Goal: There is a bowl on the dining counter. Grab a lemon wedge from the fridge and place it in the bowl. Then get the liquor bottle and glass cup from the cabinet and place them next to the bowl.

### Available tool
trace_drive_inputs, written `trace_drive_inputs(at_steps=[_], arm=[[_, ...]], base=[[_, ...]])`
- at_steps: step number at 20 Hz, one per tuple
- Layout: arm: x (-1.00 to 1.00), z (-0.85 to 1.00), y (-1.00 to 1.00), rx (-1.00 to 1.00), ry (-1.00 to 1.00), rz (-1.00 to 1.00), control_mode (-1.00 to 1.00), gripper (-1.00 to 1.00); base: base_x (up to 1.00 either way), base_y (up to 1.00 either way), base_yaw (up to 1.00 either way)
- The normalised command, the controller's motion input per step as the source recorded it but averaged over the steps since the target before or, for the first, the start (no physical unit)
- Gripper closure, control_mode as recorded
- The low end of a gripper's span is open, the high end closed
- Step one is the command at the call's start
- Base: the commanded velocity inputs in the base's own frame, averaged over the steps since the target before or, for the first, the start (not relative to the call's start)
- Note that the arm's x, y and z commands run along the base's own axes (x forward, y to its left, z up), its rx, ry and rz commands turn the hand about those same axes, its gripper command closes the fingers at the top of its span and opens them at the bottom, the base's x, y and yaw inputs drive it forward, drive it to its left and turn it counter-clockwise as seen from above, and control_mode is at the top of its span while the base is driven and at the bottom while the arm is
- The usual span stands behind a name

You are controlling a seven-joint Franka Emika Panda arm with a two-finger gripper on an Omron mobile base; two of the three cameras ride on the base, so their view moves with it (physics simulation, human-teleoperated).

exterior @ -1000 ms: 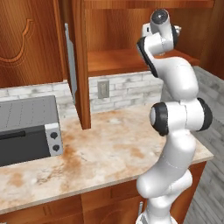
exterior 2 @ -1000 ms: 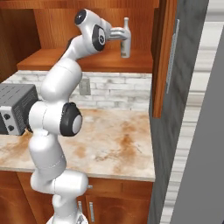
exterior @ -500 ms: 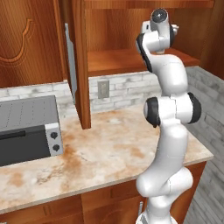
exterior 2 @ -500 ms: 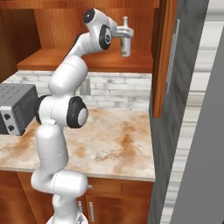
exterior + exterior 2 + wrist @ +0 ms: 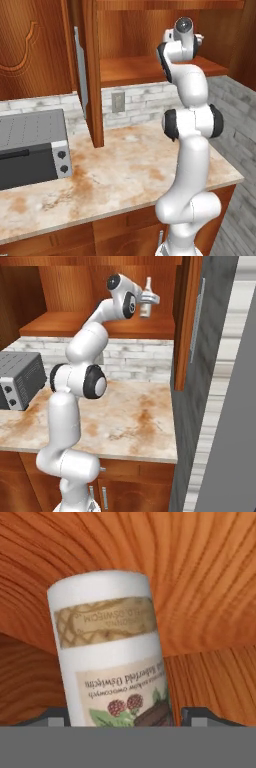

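Reaching high into the open cabinet [image 5: 95,323], I am bracketing the liquor bottle [image 5: 145,303] with my gripper [image 5: 148,300], the bottle tilted at the inner shelf at the right end of the cupboard. In the hand view the white body of the bottle [image 5: 112,657] is sitting between my two dark fingertips [image 5: 197,714], its tan band and berry-printed label appearing upside down to me. My jaws are standing wide, one to each side of the bottle, and I cannot tell whether the pads are touching it, or whether the bottle is lifted.

Behind the bottle, reddish wood grain of the cabinet's back wall is running across the hand view. To the bottle's right in the right base view, the open cabinet door [image 5: 189,321] with its slim silver handle [image 5: 198,318] is hanging just beside my hand, with the dark grey side of a tall appliance [image 5: 225,406] beyond it. Below, a wall counter [image 5: 135,421] with a beige, rust-blotched top is lying under my arm, backed by pale brick tiling. A grey toaster oven [image 5: 31,147] is sitting well apart to the left, and another open cabinet door [image 5: 91,70] is standing edge-on between it and my arm in the left base view.
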Motion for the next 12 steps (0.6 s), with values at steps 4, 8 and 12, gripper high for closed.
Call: trace_drive_inputs(at_steps=[4, 8, 12], arm=[[-0.03, 0.0, -0.1, 0.08, 0.0, 0.01, -1.0, 1.0], [-0.58, 0.12, 0.0, 0.08, -0.01, 0.04, -1.0, 1.0], [-1.0, 0.13, 0.26, 0.04, -0.08, 0.13, -1.0, 1.0]], base=[[0.0, 0.0, 0.0], [0.0, 0.0, 0.0], [0.0, 0.0, 0.0]])
